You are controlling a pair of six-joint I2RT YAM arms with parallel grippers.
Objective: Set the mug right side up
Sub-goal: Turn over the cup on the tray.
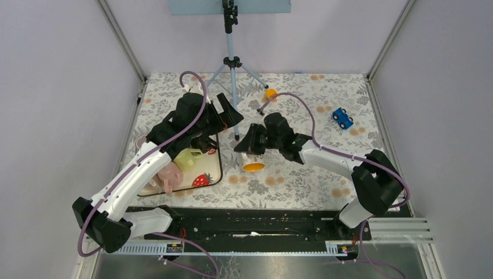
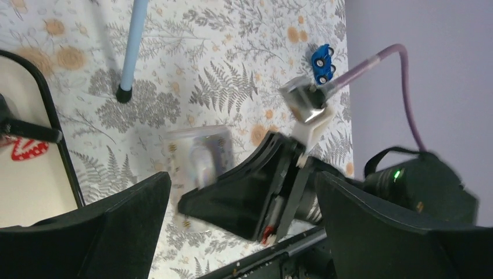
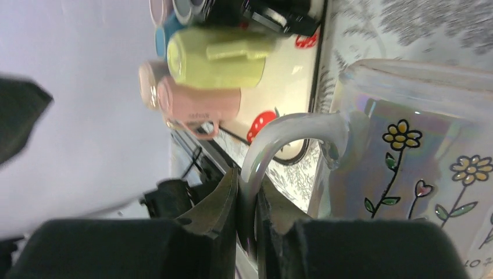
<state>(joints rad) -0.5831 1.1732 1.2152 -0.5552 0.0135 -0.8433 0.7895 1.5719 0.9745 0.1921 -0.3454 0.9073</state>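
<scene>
Mug: an iridescent glass mug with painted flowers (image 3: 407, 151) is lying tipped sideways, just ahead of the right gripper (image 3: 247, 232).
Right gripper: clamping the mug's curved handle (image 3: 285, 131).
Left gripper (image 2: 242, 177): hanging spread wide, gripping nothing.
Tray: a cream strawberry-print tray (image 1: 216, 171) beyond the mug is carrying a lime-green cup (image 3: 215, 58) and a pink cup (image 3: 197, 102).

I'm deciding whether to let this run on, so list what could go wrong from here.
1. The right gripper pinches only the thin handle of the glossy mug, so the mug may pivot or slip while turning.
2. The open left gripper and the tripod leg sit close by; a swinging mug could strike either.
</scene>
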